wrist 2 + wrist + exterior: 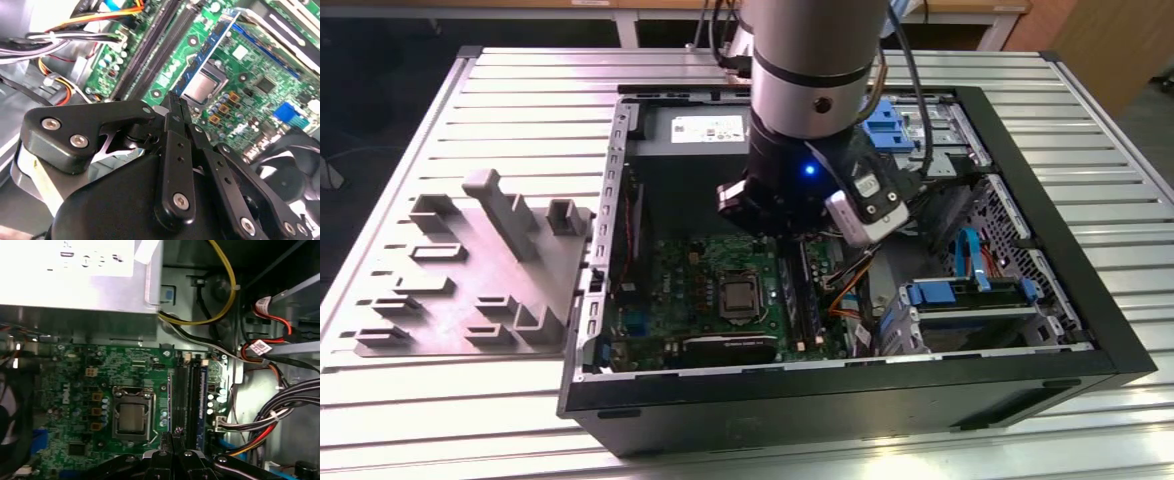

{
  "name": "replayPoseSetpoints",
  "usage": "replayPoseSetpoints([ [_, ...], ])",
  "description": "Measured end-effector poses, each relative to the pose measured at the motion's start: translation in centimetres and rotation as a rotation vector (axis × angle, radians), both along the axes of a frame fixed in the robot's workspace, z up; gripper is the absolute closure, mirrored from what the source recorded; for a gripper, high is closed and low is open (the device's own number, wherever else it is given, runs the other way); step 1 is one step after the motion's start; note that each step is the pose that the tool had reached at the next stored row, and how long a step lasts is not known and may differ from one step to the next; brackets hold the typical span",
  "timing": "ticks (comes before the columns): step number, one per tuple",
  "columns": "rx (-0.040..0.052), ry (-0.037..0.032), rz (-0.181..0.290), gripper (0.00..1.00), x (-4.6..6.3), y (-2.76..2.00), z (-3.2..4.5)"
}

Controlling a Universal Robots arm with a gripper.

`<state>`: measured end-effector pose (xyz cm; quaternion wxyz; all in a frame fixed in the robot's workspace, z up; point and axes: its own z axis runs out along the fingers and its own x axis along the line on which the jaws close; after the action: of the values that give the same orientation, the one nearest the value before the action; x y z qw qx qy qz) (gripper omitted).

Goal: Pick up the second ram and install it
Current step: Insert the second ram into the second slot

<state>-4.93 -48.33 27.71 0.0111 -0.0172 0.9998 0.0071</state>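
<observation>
One grey holder plate lies on the slatted surface at the exterior view's left, its posts upright and well apart from the work. Just beside it stands the open computer case. Inside it are a green board, a processor socket and, further back, the power supply.

The arm comes down steeply from the top of the exterior view into the case. Its wrist is over the far part of the board, near the power supply, and points downward.

In the second wrist view the claw has its two fingers drawn together on the second ram, a thin blue-black stick pinched near one end. The stick stands on edge over the board. Its long axis runs away from the fingertips, parallel to the long black slot sockets and close beside them. Whether its lower edge touches a socket I cannot tell.

At the exterior view's right, bundled cables hang past the sockets, and a drive cage with blue clips sits against the case wall.
</observation>
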Motion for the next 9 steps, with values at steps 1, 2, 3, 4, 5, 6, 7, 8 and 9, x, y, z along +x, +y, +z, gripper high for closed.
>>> replayPoseSetpoints([
  [1,0.0001,-0.0001,0.000,0.89,0.2,0.00,-0.08],
  [2,0.0000,0.0000,-0.001,0.89,0.5,0.00,-0.17],
  [3,-0.0001,0.0000,-0.001,0.89,0.7,0.00,-0.27],
  [4,0.0000,0.0000,-0.002,0.89,0.8,0.00,-0.39],
  [5,0.0000,0.0000,-0.003,0.89,0.9,0.00,-0.50],
  [6,0.0010,0.0000,-0.004,0.89,1.0,0.00,-0.63],
  [7,0.0019,0.0000,-0.004,0.89,1.0,0.00,-0.80],
  [8,0.0027,0.0000,-0.005,0.89,1.1,0.00,-0.98],
  [9,0.0030,0.0000,-0.005,0.89,1.1,0.00,-1.17],
])
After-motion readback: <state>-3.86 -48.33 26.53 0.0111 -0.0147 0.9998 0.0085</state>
